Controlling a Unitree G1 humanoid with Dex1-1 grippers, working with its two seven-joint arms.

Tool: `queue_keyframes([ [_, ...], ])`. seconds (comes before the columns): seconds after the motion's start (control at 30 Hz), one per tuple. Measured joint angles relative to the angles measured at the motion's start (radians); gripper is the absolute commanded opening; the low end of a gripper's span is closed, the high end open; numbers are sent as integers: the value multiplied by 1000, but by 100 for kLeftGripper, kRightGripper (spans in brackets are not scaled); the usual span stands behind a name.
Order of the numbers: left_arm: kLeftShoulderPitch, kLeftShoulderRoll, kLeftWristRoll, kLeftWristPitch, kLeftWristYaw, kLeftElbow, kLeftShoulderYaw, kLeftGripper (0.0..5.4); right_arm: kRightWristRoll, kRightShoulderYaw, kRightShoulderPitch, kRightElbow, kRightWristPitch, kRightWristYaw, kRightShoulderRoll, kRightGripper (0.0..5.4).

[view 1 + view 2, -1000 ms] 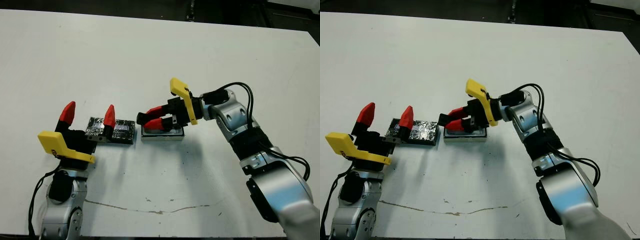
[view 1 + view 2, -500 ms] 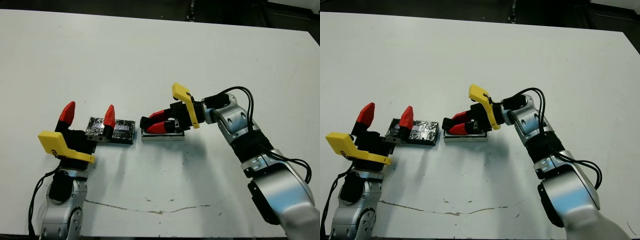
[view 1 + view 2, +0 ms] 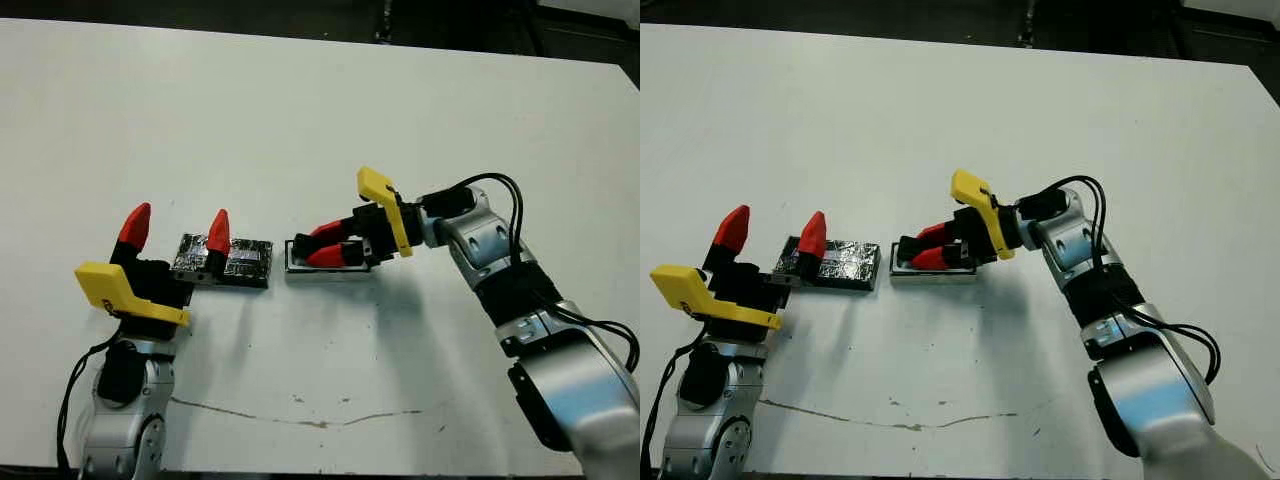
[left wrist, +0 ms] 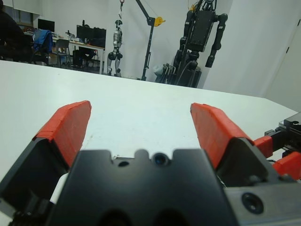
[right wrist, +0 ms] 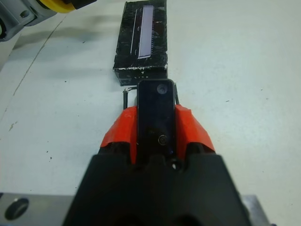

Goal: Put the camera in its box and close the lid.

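Observation:
My right gripper [image 5: 155, 123] is shut on the camera [image 5: 155, 110], a slim black bar that lies lengthwise between the red fingers. It hangs low over the box [image 3: 300, 268], a shallow white-rimmed tray near the table's middle; whether the camera touches the tray I cannot tell. To the left of the box the lid [image 3: 240, 264] lies flat, black and crinkly with a pale strip [image 5: 146, 28]. My left gripper [image 3: 177, 228] stands open beside and partly in front of the lid, holding nothing.
The white table [image 3: 300, 120] stretches far behind both arms. A thin dark crack line [image 3: 300, 420] runs along the near edge. In the left wrist view, other robots [image 4: 200, 33] and desks stand beyond the table.
My right gripper has drawn back to the right and sunk lower over the box with the camera in it. The left arm and the lid have not moved.

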Motion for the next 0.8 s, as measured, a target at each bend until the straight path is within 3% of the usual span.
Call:
queue_keyframes([
  [0.3, 0, 0, 3, 0, 0, 0, 0, 540, -1, 16, 2, -24, 8, 6, -22, 164],
  [0.53, 0, 0, 4, 0, 0, 1, 0, 540, -2, 32, 0, -12, -33, 15, -29, 164],
  [0.8, 0, 0, 9, 0, 0, 1, -1, 540, -13, 35, -9, -14, -34, 24, -82, 280],
])
